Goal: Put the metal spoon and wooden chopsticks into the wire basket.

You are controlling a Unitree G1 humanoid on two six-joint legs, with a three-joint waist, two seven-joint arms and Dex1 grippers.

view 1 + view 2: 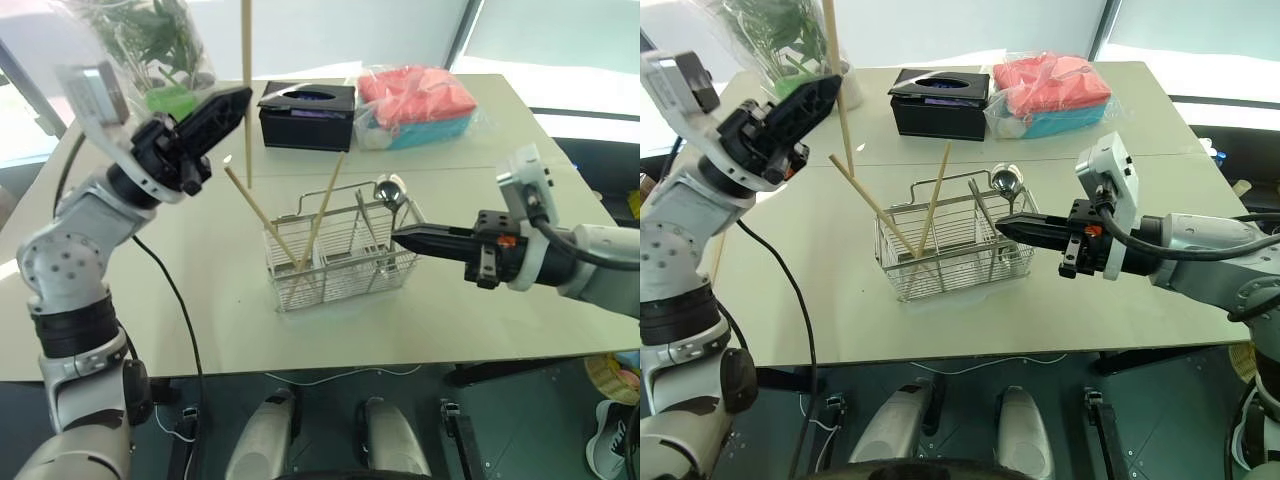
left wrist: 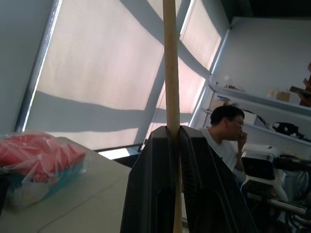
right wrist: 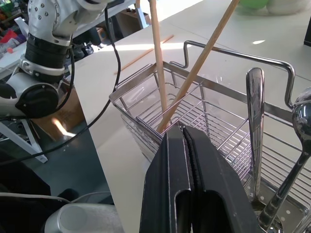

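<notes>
My right gripper, nearest me, is clamped empty beside the basket. My left gripper pinches one upright chopstick above the pale table. I count two chopsticks leaning in the basket and more than one metal utensil standing there. Blinds, shelves and a seated person fill the room.

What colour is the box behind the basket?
Black. The tissue box stands behind the wire basket; the left eye view shows it best.
</notes>
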